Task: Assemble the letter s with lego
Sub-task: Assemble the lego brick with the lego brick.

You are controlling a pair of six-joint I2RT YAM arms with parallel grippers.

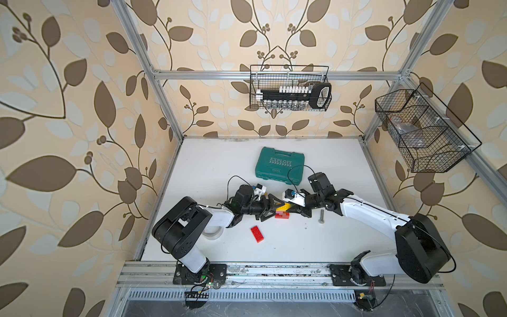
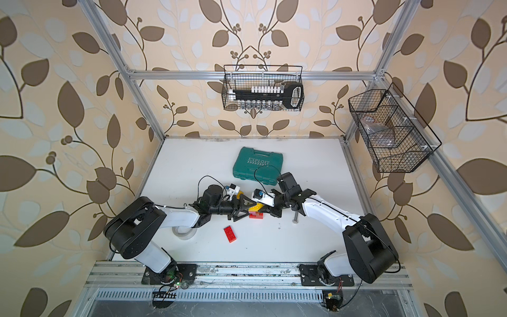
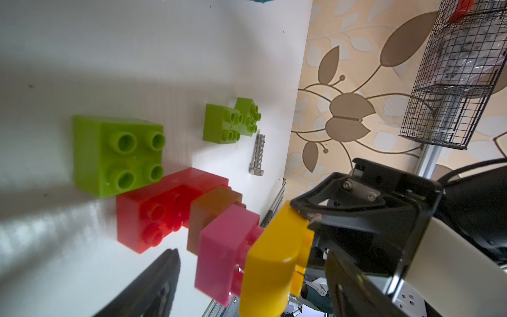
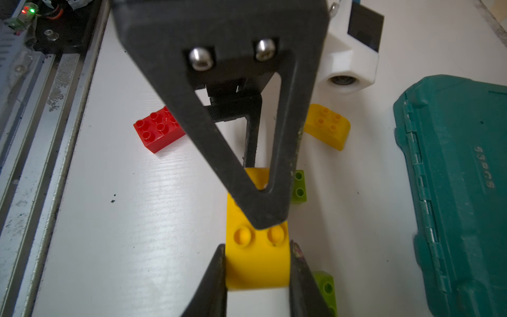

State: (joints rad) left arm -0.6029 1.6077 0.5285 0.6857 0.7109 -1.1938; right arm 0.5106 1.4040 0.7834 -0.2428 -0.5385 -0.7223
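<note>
Plainly, the weak point is the half-built tower (image 1: 282, 212) standing mid-worktop (image 1: 219, 164) between the two arms: red bricks (image 3: 145, 219) at the base, a brown brick (image 3: 208, 211) on them, a pink brick (image 3: 219, 255) above, and the yellow curved brick (image 4: 256, 271) on top, pinched across its sides by the jaws of the right gripper (image 4: 258, 247). In the left wrist view pink studs show in the gap under the yellow piece, so I judge it not pressed home; letting go now could drop it or leave it crooked. Pressing down off-centre could lever the narrow tower over, since the jaws of the left gripper (image 1: 274, 207) stand spread on either side and brace nothing. One left finger (image 4: 216, 164) hangs over the yellow brick's studs; whether it touches I cannot tell, and a sideways move there could knock the piece loose. A toppling tower would scatter into the green brick (image 3: 118, 156) just beside its base.
</note>
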